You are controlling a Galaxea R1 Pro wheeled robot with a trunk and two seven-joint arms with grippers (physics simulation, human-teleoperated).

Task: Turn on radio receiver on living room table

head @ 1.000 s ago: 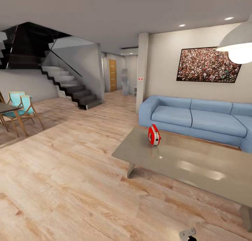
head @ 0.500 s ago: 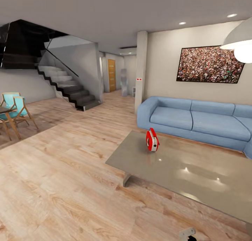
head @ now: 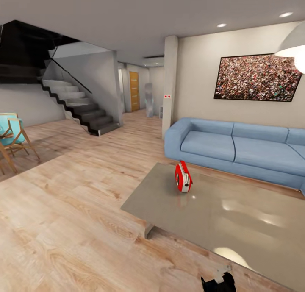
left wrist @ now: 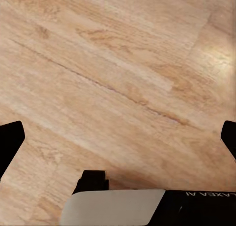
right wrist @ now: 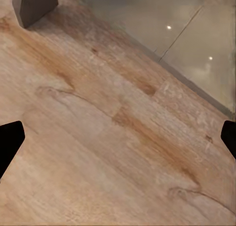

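Right wrist view showed the right gripper (right wrist: 118,137) spread wide over the wood floor (right wrist: 98,152), the table (right wrist: 196,44) edge just beyond; the left gripper (left wrist: 118,140) was equally released above floorboards. Ahead, the radio (head: 183,176) stood upright on the table near the sofa (head: 237,150).

Red radio receiver (head: 183,177), glossy grey table (head: 237,224), blue sofa (head: 237,150).

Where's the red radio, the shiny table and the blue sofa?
radio receiver (head: 183,177): head view, on its red face.
table (head: 237,215): head view, on its bare glossy top.
blue sofa (head: 207,146): head view, on a seat cushion.
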